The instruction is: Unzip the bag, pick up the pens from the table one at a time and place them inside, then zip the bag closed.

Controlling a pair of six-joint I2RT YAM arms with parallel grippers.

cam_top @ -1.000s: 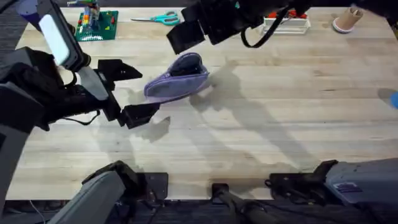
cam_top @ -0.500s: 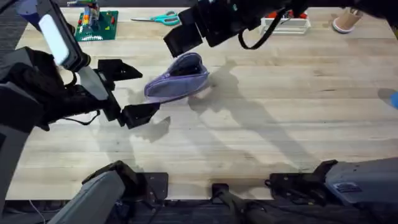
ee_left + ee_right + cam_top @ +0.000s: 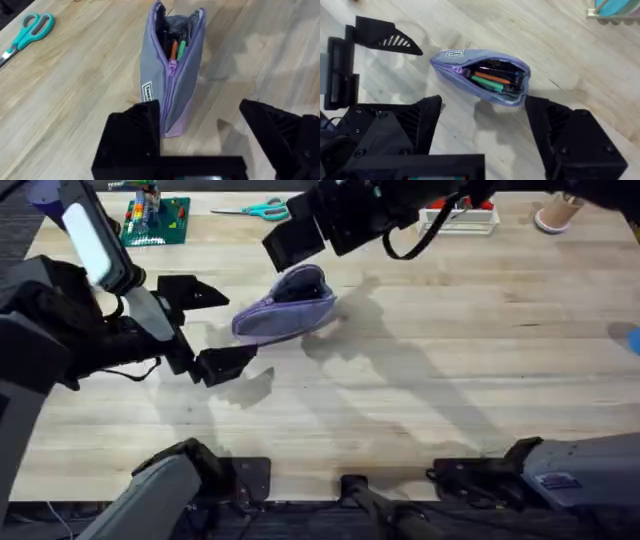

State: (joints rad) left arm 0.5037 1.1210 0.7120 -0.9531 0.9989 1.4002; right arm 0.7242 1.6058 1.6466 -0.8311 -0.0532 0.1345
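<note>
Left gripper (image 3: 205, 328) sits low over table (image 3: 420, 380), jaws spread wide, holding nothing, pointed right at near-left end of bag (image 3: 285, 307). Your left arm reaches in from left side, forearm roughly level. Right gripper (image 3: 482, 127) hovers above bag's far end, fingers wide apart, empty; your right arm crosses in from far right, raised high. Bag lies left of centre, zipper partly open at far end, pens (image 3: 492, 80) inside. Scissors (image 3: 262, 209) at far edge.
</note>
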